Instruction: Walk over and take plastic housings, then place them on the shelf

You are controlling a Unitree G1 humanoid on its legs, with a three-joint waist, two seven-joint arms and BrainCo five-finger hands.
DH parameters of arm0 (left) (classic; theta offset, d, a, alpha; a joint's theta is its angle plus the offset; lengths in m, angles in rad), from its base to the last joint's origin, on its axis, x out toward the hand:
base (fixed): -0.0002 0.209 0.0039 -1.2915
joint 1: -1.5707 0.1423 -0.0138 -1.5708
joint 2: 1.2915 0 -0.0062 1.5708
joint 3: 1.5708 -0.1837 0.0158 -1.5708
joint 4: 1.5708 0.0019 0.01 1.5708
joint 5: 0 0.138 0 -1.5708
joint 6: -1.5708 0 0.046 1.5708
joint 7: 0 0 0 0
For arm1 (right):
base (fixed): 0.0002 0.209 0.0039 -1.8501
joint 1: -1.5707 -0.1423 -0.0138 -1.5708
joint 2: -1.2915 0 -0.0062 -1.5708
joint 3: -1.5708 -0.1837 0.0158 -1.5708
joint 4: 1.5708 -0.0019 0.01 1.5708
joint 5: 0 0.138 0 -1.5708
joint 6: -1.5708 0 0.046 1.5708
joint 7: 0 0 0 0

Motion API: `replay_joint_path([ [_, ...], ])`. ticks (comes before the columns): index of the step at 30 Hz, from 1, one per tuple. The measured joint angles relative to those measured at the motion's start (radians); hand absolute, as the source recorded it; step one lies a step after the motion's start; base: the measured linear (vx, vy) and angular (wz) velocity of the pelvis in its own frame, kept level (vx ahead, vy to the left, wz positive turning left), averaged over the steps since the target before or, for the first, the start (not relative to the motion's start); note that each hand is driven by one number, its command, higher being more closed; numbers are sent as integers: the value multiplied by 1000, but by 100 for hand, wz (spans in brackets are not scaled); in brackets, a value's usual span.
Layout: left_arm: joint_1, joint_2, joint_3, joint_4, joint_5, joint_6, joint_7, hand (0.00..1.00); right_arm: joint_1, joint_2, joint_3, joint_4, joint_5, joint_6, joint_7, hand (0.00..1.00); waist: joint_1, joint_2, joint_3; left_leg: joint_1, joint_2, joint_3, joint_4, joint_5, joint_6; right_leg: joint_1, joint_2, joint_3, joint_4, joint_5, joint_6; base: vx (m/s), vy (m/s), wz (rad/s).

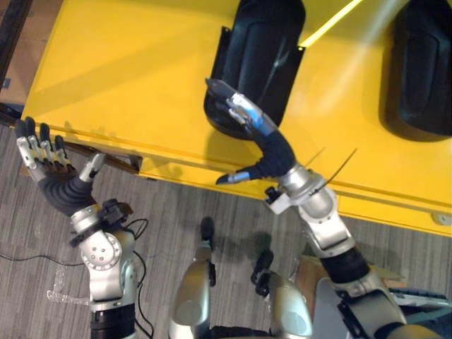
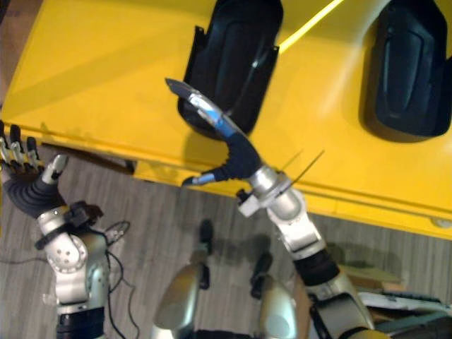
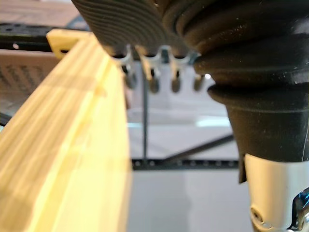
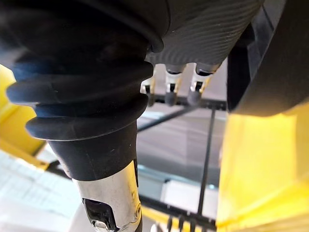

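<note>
Two black plastic housings lie on the yellow table [image 1: 127, 78]: one in the middle [image 1: 258, 60], another at the right edge [image 1: 424, 67]. My right hand [image 1: 258, 131] reaches over the table's front edge, its straight fingers at the near end of the middle housing, thumb hanging below the edge. It is open; the right wrist view shows the housing [image 4: 270, 63] beside the fingers [image 4: 169, 89]. My left hand [image 1: 49, 166] is raised off the table's left front corner, fingers spread and open, holding nothing.
The table's front edge [image 1: 176, 166] runs from left to lower right. Grey striped floor [image 1: 176, 205] lies below it. A dark frame and cardboard [image 1: 14, 42] show at the far left. The left wrist view shows the table's yellow side [image 3: 72, 145] close by.
</note>
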Motion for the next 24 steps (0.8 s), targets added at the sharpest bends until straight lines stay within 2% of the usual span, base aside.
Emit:
replay_joint_path([
  [10, 5, 0, -3, 0, 0, 22, -1, 0, 9, 8, 76, -47, 78, 20, 104, 0, 0, 0, 0, 0, 0, 7, 0, -6, 1, -1, 0, 5, -3, 0, 0, 0, 0, 0],
  [18, 14, 0, -12, 0, 0, 23, 0, 0, 52, 10, 160, -47, 124, 88, 220, 0, 0, 0, 0, 0, 0, 11, 6, -14, 0, -1, -1, 9, -6, 0, 0, 0, 0, 0],
  [24, 18, 11, -41, 9, 0, 25, 0, 0, 74, 8, 190, -14, 82, 107, 208, 0, 2, -5, 2, -17, 2, 16, 55, -40, 0, 1, -2, 18, -6, 0, 0, 4, -6, -4],
])
